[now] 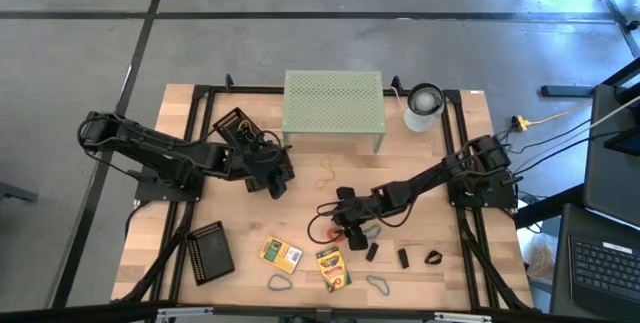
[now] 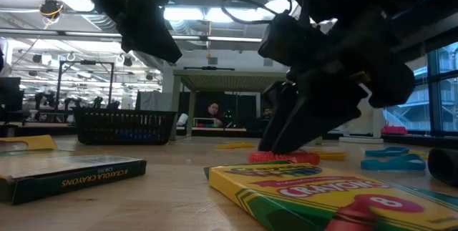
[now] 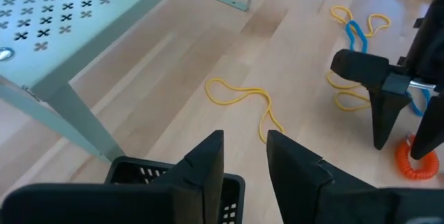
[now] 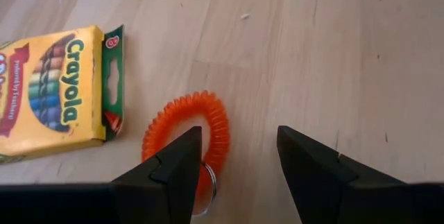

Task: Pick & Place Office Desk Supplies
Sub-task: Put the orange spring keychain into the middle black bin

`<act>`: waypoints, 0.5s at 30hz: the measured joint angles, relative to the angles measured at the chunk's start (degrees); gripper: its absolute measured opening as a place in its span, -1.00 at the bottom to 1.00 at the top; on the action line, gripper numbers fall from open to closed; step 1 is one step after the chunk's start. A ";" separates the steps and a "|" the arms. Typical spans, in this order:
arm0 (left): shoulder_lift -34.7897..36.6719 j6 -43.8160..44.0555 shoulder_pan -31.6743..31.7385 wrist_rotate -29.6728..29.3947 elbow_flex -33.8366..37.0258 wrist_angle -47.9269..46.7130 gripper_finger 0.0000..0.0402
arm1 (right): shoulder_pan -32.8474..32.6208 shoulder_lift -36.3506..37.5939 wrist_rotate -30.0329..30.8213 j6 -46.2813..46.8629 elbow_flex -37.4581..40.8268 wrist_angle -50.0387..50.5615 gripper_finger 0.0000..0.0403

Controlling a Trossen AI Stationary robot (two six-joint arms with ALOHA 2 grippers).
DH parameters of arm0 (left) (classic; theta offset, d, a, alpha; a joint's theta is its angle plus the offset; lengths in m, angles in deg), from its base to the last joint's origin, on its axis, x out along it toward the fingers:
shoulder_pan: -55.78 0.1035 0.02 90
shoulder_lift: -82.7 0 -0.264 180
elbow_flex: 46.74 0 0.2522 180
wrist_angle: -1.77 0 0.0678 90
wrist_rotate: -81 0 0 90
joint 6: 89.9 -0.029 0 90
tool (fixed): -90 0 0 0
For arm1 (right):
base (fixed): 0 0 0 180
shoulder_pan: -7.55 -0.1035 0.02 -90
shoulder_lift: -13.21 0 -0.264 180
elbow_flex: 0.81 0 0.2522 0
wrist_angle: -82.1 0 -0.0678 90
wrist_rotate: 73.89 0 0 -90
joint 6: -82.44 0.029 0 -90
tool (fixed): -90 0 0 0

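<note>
Nearest the front edge of the desk (image 1: 440,283) we see two grey-blue band loops (image 1: 279,282), and just behind them two crayon boxes: one lying flat (image 1: 281,254), the other (image 1: 333,268) angled beside it. The low view cuts both boxes off at its edges, and only there can we read the lettering along the flat box's side. A black mesh tray (image 1: 210,251) lies to their left, and small black clips (image 1: 403,258) to their right.

A little farther back, the right hand (image 4: 238,156) is down at the desk with its fingers parted on either side of an orange coil band (image 4: 186,134); one finger covers part of the coil's rim. From above, the arm hides the coil almost wholly; the right wrist view shows it plainly, lying just beside the angled box.

Beyond that, a yellow band loop (image 3: 243,99) lies on bare wood. The left hand (image 3: 244,163) hangs to the left of it with its fingers slightly apart, holding nothing, a second mesh tray (image 1: 236,126) just beside it.

Farthest back stand the pale green riser (image 1: 333,106) and a white-grey cylinder (image 1: 424,106), which the low view does not show clearly.
</note>
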 joint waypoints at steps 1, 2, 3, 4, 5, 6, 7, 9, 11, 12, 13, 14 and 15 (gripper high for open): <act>0.00 0.00 0.00 0.00 0.00 0.00 -0.49 | 0.00 -0.13 0.00 -0.07 0.00 -0.01 -0.05; 0.00 0.00 0.00 0.00 0.00 0.00 -0.49 | 0.00 -0.44 0.02 -0.11 -0.02 -0.16 -0.05; 0.00 0.00 0.00 0.00 0.00 0.02 -0.49 | 0.00 -0.89 0.17 -0.15 -0.04 -0.44 -0.05; 0.00 0.00 0.00 0.00 0.00 0.01 -0.49 | 0.00 -1.00 0.32 -0.27 -0.06 -0.43 -0.05; 0.00 0.00 0.01 0.00 0.00 0.00 -0.49 | 0.00 -1.22 0.37 -0.34 -0.07 -0.55 -0.05; 0.00 0.00 0.00 0.00 0.00 0.01 -0.49 | 0.00 -1.41 0.36 -0.34 -0.11 -0.59 -0.05; 0.00 0.00 0.00 0.00 0.00 0.00 -0.49 | 0.00 -1.54 0.38 -0.57 -0.13 -0.75 -0.05; 0.00 0.00 0.00 0.00 0.00 0.00 -0.49 | 0.00 -1.59 0.79 -1.53 -0.15 -0.76 -0.06; 0.00 0.00 0.00 0.00 0.00 0.00 -0.48 | -0.04 -1.62 1.75 -3.02 -0.15 -0.63 -0.11; 0.00 0.00 0.00 0.00 0.00 0.00 -0.48 | -0.04 -1.62 1.96 -3.74 -0.15 -0.61 -0.16; 0.00 0.00 0.00 0.00 0.00 0.00 -0.48 | -0.04 -1.65 2.04 -4.34 -0.15 -0.60 -0.21; 0.00 0.00 0.00 0.00 0.00 0.00 -0.48 | -0.02 -1.66 2.05 -4.86 -0.15 -0.62 -0.27; 0.00 0.00 0.00 0.00 0.00 0.00 -0.49 | 0.04 -1.67 2.03 -5.46 -0.15 -0.62 -0.34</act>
